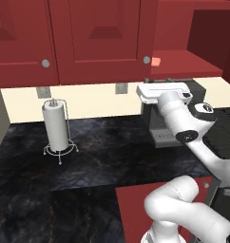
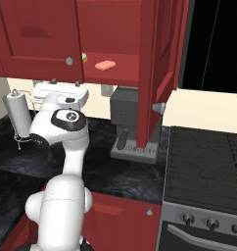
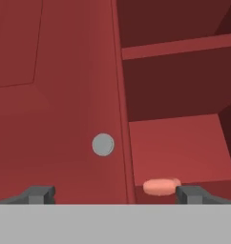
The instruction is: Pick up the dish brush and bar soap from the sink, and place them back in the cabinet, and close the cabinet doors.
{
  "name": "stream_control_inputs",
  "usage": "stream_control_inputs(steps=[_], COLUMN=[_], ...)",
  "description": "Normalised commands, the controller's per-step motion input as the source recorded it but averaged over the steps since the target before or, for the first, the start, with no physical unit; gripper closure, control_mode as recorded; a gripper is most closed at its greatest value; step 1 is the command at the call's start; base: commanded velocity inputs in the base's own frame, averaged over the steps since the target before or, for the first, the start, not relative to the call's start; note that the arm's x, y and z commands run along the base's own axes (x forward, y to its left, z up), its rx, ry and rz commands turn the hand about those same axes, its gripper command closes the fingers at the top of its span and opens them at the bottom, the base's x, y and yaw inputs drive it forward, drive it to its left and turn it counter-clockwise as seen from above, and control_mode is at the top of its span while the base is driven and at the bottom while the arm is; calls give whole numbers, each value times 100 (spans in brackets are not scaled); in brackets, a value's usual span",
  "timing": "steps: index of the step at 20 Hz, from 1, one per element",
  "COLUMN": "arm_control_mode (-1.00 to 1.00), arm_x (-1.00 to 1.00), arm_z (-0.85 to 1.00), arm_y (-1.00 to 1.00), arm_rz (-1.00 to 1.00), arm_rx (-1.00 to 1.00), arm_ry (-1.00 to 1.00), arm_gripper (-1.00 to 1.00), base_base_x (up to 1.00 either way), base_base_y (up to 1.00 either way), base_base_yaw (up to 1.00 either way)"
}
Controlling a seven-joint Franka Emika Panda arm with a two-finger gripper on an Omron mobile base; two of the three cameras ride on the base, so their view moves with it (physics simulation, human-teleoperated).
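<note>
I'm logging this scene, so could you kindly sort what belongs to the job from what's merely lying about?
Job:
- bar soap on cabinet shelf
- cabinet doors, one swung open
- tool, open

Lying about:
- paper towel holder
- coffee machine
- stove

Gripper [image 3: 115, 194] open, empty, its two dark fingertips [image 3: 40, 194] wide apart at the bottom edge; closed cabinet door [image 3: 55, 100] on the left with a round silver knob [image 3: 103, 144]; open cabinet [image 3: 179, 62] on the right; bar soap [image 3: 161, 187] lying on the red shelf [image 3: 184, 147] near its front edge, just beside the right fingertip; upper shelf [image 3: 179, 46] edge above.
</note>
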Motion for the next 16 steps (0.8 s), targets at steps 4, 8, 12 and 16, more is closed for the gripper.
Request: stream_control_inputs(steps=[4, 8, 12, 16], arm_control_mode=[-100, -100, -100, -100], arm_x=[-20, -7, -10, -21], arm_z=[7, 7, 2, 0], arm_y=[0, 0, 0, -4], arm_rz=[0, 0, 0, 0], arm_rx=[0, 0, 0, 0], arm_ry=[5, 8, 6, 2], arm_gripper=[-100, -100, -100, -100], base_base_x=[0, 0, 0, 0], base_base_y=[0, 0, 0, 0], base_base_yaw=[0, 0, 0, 0])
